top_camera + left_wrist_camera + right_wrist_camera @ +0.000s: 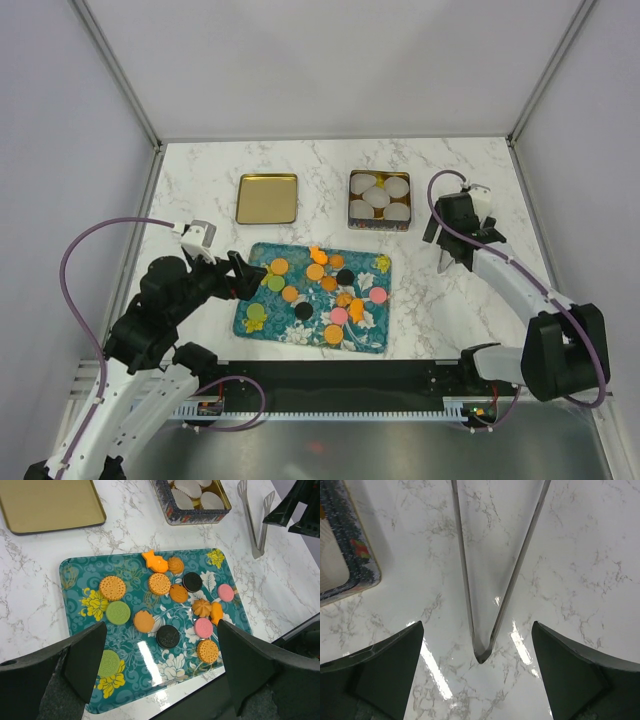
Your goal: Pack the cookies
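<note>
- Near left: left gripper (242,275), jaws spread wide, empty, above teal floral tray (74,575), left edge.
- Centre: cookies (159,583) scattered across the tray, orange, black, pink, green.
- Right: right gripper (477,627), jaws wide, gripping nothing, over metal tongs (464,580) on marble table (200,180).
- Far: open tin (350,205) of white paper cups (378,198); gold lid (267,198) left of it.

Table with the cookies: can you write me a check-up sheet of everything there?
Surface: white marble-patterned table.
Job's things: small round and flower-shaped cookies, orange, black, pink, green, on the teal floral tray; square patterned tin holds white paper cups; shallow gold square tray left of it; metal tongs right of it.
Clutter: nothing seen.
Grippers: left gripper open above the floral tray; right gripper open above the tongs; both empty.
Cables: purple cables loop along both arms.
Surroundings: plain white walls, metal frame.
</note>
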You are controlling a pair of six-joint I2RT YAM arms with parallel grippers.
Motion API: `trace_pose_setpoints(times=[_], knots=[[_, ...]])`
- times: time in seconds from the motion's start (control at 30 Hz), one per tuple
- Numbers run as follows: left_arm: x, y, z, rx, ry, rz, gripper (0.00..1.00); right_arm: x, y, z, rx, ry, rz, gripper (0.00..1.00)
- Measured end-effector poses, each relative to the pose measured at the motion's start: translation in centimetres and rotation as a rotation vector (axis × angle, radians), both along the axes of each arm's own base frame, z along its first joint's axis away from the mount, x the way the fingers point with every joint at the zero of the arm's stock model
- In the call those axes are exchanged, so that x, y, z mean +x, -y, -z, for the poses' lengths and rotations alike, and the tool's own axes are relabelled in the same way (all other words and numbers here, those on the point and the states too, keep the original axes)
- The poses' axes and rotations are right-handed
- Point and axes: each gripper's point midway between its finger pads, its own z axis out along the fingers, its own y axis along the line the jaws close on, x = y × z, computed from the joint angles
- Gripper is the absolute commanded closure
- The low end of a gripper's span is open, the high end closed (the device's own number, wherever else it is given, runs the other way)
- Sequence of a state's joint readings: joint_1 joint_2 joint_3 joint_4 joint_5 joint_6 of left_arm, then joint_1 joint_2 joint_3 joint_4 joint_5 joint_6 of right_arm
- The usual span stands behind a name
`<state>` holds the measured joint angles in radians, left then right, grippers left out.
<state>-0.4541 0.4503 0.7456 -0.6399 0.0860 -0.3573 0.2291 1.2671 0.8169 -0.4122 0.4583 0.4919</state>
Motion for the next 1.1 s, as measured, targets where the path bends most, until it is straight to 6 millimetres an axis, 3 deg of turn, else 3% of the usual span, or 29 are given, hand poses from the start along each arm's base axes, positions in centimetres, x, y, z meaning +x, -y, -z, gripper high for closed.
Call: trace_pose_setpoints(times=[0.2,0.5,0.83,1.1], knots=[[-0.1,0.1,0.0,0.000,0.002,0.005,0.00,1.8,1.4,2.9,0.020,-0.077,0.048,0.02],[-0.1,0.3,-0.2,-0.003,0.007,0.013,0.00,4.8,3.0,5.0,0.054,-0.108,0.087,0.02],[-0.2,0.4,-0.1,-0.002,0.006,0.018,0.00,5.1,3.8,8.3,0.082,-0.150,0.107,0.05],[-0.1,0.4,0.2,0.003,-0.004,0.018,0.00,5.8,3.8,8.9,0.089,-0.129,0.101,0.09]])
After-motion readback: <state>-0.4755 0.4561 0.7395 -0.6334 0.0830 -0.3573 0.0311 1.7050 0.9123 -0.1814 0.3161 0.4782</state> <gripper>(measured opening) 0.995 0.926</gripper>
